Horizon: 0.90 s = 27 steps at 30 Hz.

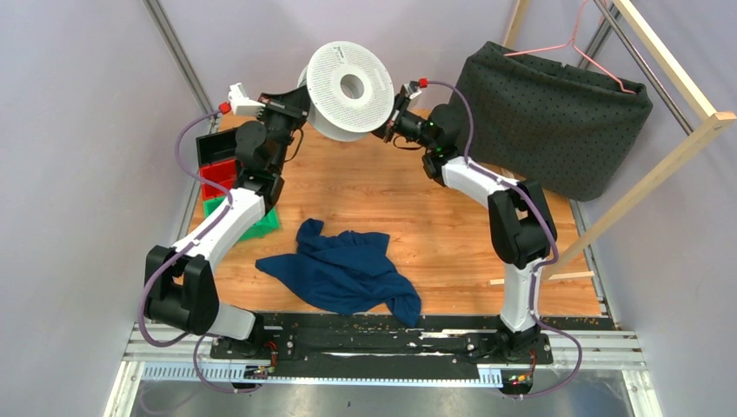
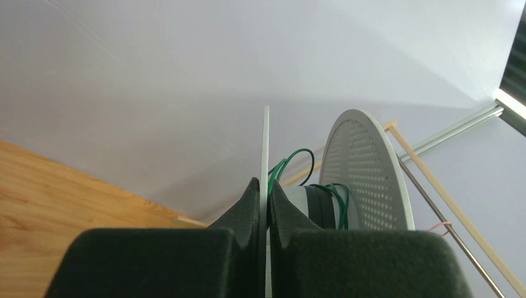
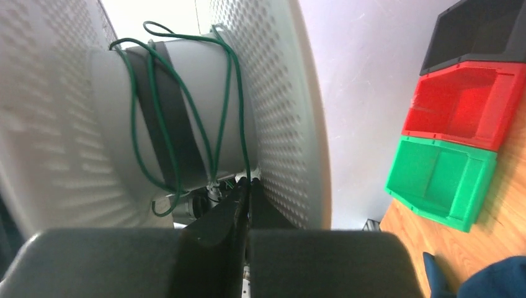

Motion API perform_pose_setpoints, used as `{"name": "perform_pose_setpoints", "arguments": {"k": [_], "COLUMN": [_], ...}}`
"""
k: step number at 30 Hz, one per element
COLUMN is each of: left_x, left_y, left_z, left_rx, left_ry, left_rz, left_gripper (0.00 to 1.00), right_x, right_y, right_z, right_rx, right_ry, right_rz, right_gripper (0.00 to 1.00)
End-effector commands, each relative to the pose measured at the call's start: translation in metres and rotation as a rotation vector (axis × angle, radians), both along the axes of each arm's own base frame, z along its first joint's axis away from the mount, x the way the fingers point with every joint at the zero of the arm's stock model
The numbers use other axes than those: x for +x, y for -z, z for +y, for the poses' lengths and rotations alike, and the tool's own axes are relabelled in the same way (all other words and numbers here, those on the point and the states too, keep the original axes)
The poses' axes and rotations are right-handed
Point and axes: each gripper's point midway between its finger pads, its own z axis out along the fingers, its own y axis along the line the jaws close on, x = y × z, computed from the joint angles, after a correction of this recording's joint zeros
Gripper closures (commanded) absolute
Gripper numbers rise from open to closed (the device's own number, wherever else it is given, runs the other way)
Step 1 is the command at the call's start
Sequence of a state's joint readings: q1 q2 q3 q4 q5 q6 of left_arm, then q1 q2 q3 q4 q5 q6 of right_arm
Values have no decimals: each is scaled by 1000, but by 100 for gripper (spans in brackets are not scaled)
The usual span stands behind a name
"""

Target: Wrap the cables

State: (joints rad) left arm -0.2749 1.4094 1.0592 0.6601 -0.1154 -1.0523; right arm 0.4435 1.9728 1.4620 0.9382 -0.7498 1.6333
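Note:
The white perforated spool [image 1: 350,89] is held up in the air at the back of the table, between both arms. My left gripper [image 2: 267,186] is shut on the thin edge of one spool flange [image 2: 266,155]. The thin green wire [image 3: 162,118] loops loosely round the spool's hub [image 3: 186,112] in a few turns; it also shows in the left wrist view [image 2: 298,162]. My right gripper [image 3: 249,183] is shut on the wire where it comes off the hub, close beside the spool's flange [image 3: 279,105].
A crumpled blue cloth [image 1: 346,269] lies on the wooden table [image 1: 434,226]. Black, red and green bins [image 1: 222,178] stand at the left. A dark cloth hangs on a pink hanger [image 1: 578,43] at the back right by a wooden frame [image 1: 669,61].

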Motion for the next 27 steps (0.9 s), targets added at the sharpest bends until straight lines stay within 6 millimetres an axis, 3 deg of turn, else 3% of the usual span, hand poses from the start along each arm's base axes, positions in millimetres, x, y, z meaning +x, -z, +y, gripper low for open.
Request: {"name": "perform_pose_setpoints", "arguments": {"k": [1,5,7,16,27], "left_x": [-7,-2,-2,-1,12], "left_y": [-36,-34,-33,-29,-22], "left_z": [7,-2,-2,1,0], "left_rx": [-110,-111,-121,-139,-121], "left_ry": [-64,-32,-31,-43,-45], "left_rz": [-164,-164,-161,-164,-149], "left_gripper": [100,100,100,100,100], "right_x": [-5,0,0,2,-6], "right_y": [-22,-24,-23,-18,8], "right_z": [12,12,11,5,-15], "right_rx": [121,124,125,171,133], "right_ry": [-23,9,15,23,40], "right_rz": [5,0,-1,14,55], "right_gripper": [99,99,89,80,53]}}
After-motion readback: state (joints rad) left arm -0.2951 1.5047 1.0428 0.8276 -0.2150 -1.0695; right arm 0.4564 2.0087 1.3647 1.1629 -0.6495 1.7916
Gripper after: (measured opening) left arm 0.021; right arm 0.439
